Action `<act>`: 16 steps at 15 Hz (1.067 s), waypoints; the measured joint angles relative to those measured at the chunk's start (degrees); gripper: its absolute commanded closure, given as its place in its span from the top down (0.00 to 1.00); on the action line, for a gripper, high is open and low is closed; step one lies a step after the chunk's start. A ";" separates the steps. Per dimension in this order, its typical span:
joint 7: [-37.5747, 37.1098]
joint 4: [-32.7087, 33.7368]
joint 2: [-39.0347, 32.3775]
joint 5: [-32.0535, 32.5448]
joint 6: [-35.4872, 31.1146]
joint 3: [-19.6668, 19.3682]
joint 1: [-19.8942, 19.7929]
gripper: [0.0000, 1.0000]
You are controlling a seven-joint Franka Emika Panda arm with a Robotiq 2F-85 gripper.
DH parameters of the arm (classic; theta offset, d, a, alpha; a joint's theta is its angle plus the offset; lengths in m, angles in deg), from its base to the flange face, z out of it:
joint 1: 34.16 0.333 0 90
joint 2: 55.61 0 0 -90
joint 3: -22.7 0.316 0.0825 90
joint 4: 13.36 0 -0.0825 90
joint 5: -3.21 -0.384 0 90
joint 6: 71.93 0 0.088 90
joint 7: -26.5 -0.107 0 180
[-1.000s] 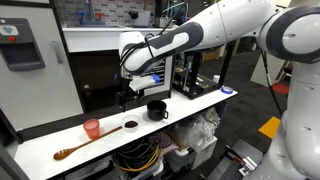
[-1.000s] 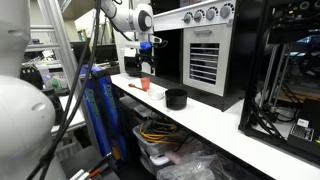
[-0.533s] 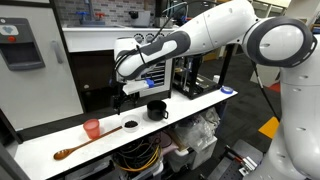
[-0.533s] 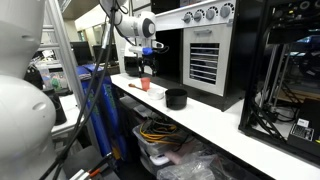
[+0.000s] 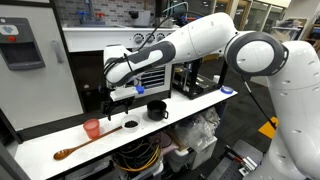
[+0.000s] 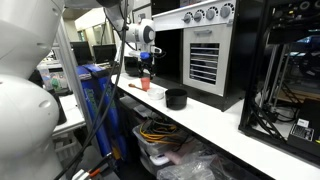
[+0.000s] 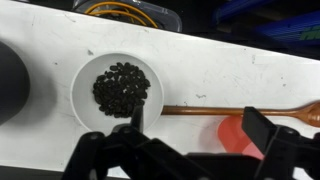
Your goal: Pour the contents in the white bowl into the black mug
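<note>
1. White bowl first: found the white bowl (image 7: 86, 100) on the pale bench top (image 7: 200, 60), between the black mug (image 7: 10, 85) and the pink-red cup (image 7: 232, 138), with dark beans (image 7: 121, 87) heaped inside.
2. Read the offset off the wrist view: placed the bowl below the gripper (image 7: 196, 120) but off toward the mug side, not centred between the fingers.
3. Saw the mug-side fingertip (image 7: 136, 115) overlapping the bowl's near rim in that view, and the gripper midline over the brown spoon handle (image 7: 215, 109) instead.
4. Noted a round bowl, so no long axis to align to. Judged that a rim pinch needed a shift toward the mug, then a descent.
5. Cross-checked in an exterior view: saw the gripper (image 5: 118, 102) hanging above the bench, apart from the bowl (image 5: 131, 125), with the mug (image 5: 157, 110) just beside the bowl.
6. Found the jaws spread wide, holding nothing and touching nothing.
</note>
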 measured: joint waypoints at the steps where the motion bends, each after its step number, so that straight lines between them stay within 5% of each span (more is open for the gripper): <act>1: -1.52 0.96 -0.69 0.00 1.22 -0.32 0.55 1.00; 7: -7.81 5.72 -4.05 0.94 8.23 -1.95 3.22 1.00; 16: -6.32 7.00 -8.40 5.92 6.06 -3.94 3.58 1.00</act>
